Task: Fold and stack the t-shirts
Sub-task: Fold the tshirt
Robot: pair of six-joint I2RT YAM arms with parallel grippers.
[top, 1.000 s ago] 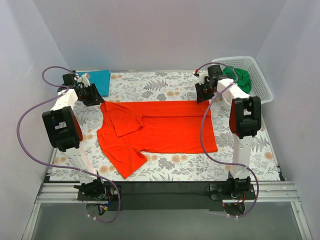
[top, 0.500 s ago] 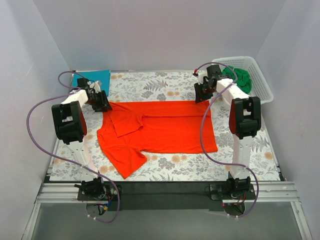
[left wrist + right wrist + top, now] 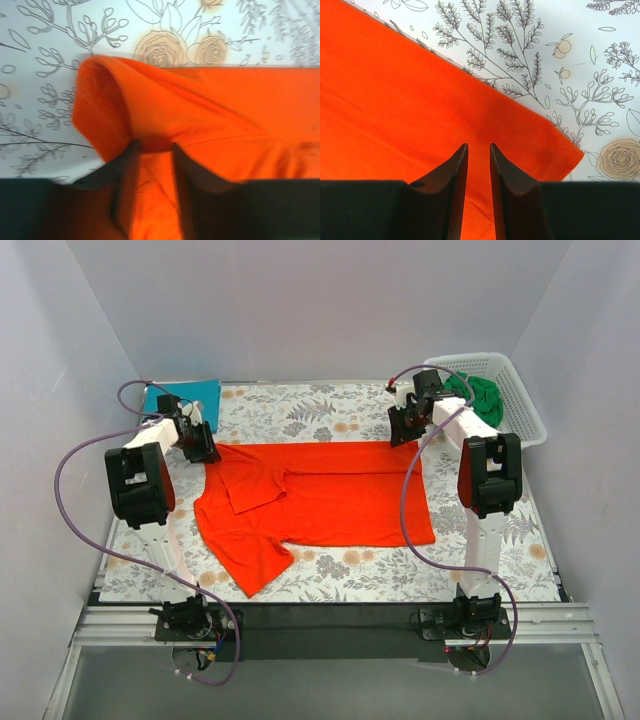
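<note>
Lying flat across the ctr of the floral cloth (image 3: 330, 405), the orange-red t-shirt (image 3: 330, 500) is spread sideways. Its collar end is to the left and its hem to the right, w/ the far sleeve folded in over the chest and the near sleeve sticking out toward the arm bases. The left gripper (image 3: 205, 452) sits at the shirt's far-left corner. In its wrist view a raised fold of orange fabric runs up btwn the dark fingers (image 3: 125, 180), which are closing but don't pinch it yet. The right gripper (image 3: 405, 430) sits at the far-right corner, nr the hem. Its fingers (image 3: 457, 170) stand only a slit apart over flat orange cloth, and whether they actually hold the fabric can't be told. The teal t-shirt (image 3: 185, 398) lies at the table's far-left corner, just beyond the left arm. The green t-shirt (image 3: 485, 395) is bunched inside the white basket (image 3: 525, 400) at far right.
</note>
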